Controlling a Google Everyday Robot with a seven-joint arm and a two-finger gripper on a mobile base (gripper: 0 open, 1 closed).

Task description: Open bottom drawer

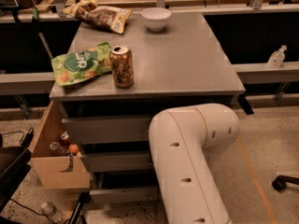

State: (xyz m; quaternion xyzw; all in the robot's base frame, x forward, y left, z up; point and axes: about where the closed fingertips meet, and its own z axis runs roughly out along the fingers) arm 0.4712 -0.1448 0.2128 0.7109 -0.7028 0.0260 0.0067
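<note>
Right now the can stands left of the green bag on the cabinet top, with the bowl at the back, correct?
No. The camera view shows the can right of the green bag on the cabinet top, bowl at the back. The gripper is out of view; only the arm shows.

Counting now: three grey drawer fronts [107, 129], the bottom drawer [124, 194] among them. Two snack bags, a green bag [79, 68] and a brown bag [100, 15]. One can [122, 66], one white bowl [156, 18], one wooden box [58, 171] — and my one gripper, out of view.
</note>
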